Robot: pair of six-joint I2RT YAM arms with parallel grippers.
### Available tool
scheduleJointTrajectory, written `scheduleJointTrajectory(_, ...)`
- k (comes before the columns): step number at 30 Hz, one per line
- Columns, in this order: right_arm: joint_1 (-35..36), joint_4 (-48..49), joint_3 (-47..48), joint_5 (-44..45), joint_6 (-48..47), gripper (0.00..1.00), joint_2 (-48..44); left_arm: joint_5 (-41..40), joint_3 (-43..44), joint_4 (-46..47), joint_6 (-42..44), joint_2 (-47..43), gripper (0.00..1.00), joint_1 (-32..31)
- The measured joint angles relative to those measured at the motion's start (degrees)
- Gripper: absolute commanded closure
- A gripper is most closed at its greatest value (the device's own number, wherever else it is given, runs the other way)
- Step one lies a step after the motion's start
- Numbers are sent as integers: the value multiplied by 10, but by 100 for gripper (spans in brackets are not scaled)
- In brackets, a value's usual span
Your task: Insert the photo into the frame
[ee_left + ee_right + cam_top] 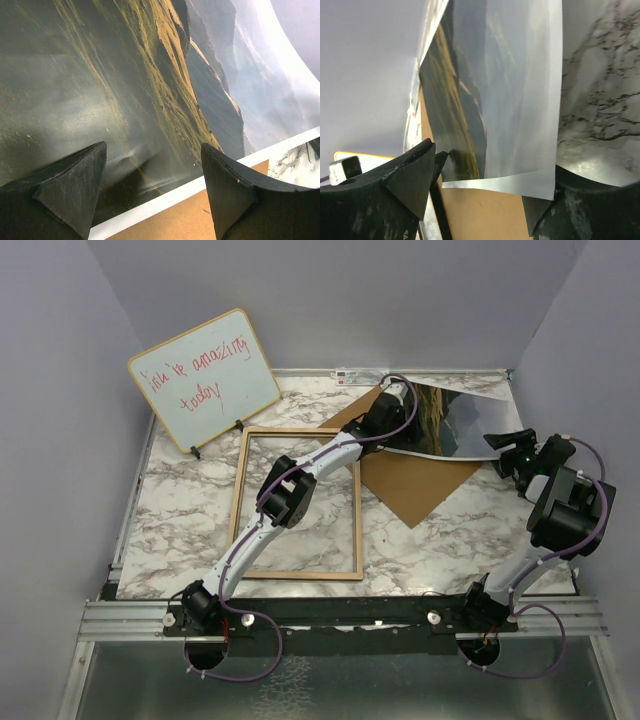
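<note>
**Top view.** Brown board [420, 485] lay cornerwise on the marble surface [180, 510]. The photo [455, 420] sat over the board's far side, its right end curled up clear of the board. The print was glossy and dark, with a golden streak down its left part, a pale glare across the middle and a thin white margin along the near edge. The frame [300, 575] lay flat just left of the board, light wood face up. An arm hid whether its right rail met the board. The left claw [392, 398] was at the photo's end over the board's far corner. The right claw [503, 447] was at the photo's raised end, off the board's right side.

**Left wrist.** The left claw [154, 150] was spread wide, with both tips down near the photo [150, 75] and nothing pinched. The print showed golden-brown slopes beside grey ridges fading to haze. Its white margin ran just above the board [200, 220].

**Right wrist.** The right claw [492, 165] was spread, with the photo's [510, 100] lower corner hanging in the gap, not clamped. The sheet was bowed and sheened. Its white edge stood above the board [480, 210].
</note>
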Motion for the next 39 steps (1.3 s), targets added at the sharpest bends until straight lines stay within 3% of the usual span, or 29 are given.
scheduleJointTrajectory(9,0,66,0,20,0,55,69,8,-2,4,-7,0,22,2)
scheduleJointTrajectory(12,4,117,0,21,10,71,88,13,-3,5,-7,0,22,2)
scheduleJointTrajectory(16,8,170,0,22,29,98,103,20,-10,11,-5,-2,22,4)
scheduleJointTrajectory(27,10,264,-23,3,93,99,85,28,-69,-26,51,-63,11,7)
scheduleJointTrajectory(34,19,269,-44,2,165,99,-2,49,-80,-64,126,-136,8,15)
scheduleJointTrajectory(39,39,237,-43,17,198,99,-83,55,-42,-88,177,-181,8,18)
